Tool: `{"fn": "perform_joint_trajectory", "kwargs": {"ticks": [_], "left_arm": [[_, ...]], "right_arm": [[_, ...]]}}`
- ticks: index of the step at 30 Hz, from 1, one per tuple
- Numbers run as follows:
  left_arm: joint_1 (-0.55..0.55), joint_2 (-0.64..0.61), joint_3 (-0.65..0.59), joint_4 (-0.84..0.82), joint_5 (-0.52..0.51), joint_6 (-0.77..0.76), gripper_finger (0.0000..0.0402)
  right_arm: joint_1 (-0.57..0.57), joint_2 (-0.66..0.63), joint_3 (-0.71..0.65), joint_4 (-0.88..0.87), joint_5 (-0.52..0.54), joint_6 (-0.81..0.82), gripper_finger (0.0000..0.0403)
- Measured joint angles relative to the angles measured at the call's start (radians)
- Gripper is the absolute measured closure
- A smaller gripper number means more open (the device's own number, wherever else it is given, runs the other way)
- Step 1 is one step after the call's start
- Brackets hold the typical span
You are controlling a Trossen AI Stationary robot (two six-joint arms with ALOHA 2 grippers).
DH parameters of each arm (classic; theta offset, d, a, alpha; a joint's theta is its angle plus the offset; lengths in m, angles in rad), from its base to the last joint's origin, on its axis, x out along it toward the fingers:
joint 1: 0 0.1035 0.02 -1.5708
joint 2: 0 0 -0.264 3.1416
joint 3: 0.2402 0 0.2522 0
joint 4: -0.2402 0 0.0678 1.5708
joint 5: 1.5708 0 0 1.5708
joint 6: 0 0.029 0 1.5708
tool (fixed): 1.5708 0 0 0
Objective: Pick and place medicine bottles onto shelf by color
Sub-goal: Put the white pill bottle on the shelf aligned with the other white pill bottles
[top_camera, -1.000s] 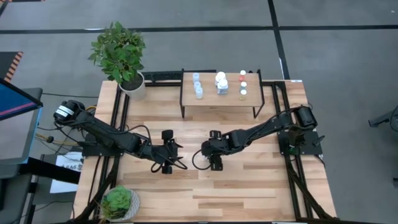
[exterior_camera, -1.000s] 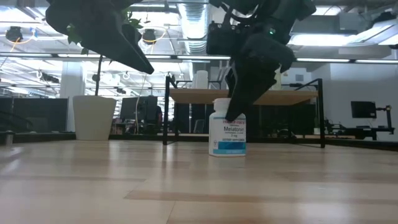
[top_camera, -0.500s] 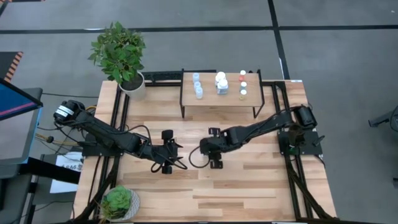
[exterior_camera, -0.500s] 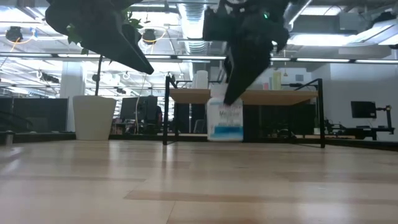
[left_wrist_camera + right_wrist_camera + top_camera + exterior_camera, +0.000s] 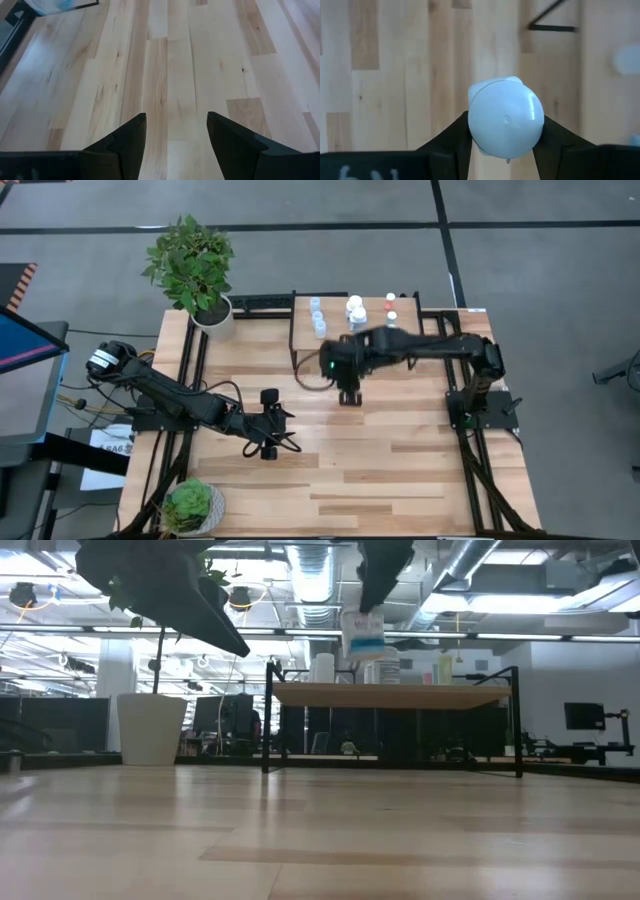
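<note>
My right gripper (image 5: 347, 388) hangs high above the table just in front of the shelf (image 5: 355, 338), shut on a chunky white medicine bottle (image 5: 362, 635) with a blue label band. Its white cap (image 5: 506, 117) fills the middle of the right wrist view. On the light-wood shelf stand pale bluish bottles (image 5: 317, 316), white bottles (image 5: 355, 310) and small bottles with coloured caps (image 5: 391, 310). My left gripper (image 5: 176, 135) waits open over bare tabletop at the left middle (image 5: 267, 425). My right gripper pinches the bottle's upper part, at the cap's sides (image 5: 472, 125), between its two fingers (image 5: 550, 132). The fingers come from above, pointing steeply down. The bottle hangs below them, slightly tilted, lifted clear of the table and about level with the shelf top.
A leafy plant in a white pot (image 5: 213, 315) stands at the far left corner. A small green plant (image 5: 190, 505) sits at the near left. Black frame rails (image 5: 190, 380) run along both table sides. The striped tabletop (image 5: 400, 450) lies bare in the middle and near part.
My right gripper has risen from the table's middle with the white bottle and gone toward the far edge, up to the shelf. The bottle stood on the table a second ago and now hangs clear, high in the air.
</note>
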Motion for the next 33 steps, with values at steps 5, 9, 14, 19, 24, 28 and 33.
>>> {"fn": "perform_joint_trajectory", "kwargs": {"ticks": [5,9,14,19,24,28,33], "left_arm": [[0.0,0.0,0.0,0.001,0.0,0.0,0.0203],[0.0,0.0,0.0,0.007,0.0,0.008,0.0203],[0.0,0.0,0.0,0.006,0.0,0.011,0.0203],[0.0,0.0,0.0,0.006,0.0,0.011,0.0203],[0.0,0.0,0.0,0.006,-0.004,0.011,0.0203],[0.0,0.0,0.0,0.006,-0.006,0.011,0.0203],[0.0,0.0,0.0,0.006,-0.007,0.011,0.0203]], "right_arm": [[-0.096,-0.056,0.04,-0.096,0.0,-0.016,0.0229],[-0.166,-0.13,0.039,-0.15,0.0,-0.027,0.0227],[-0.249,-0.246,-0.047,-0.096,-0.016,-0.104,0.0231],[-0.324,-0.381,-0.282,0.113,-0.141,-0.18,0.0226],[-0.373,-0.417,-0.398,0.209,-0.146,-0.244,0.0228],[-0.401,-0.384,-0.404,0.266,-0.151,-0.283,0.0227],[-0.422,-0.317,-0.405,0.292,-0.162,-0.287,0.0224]]}}
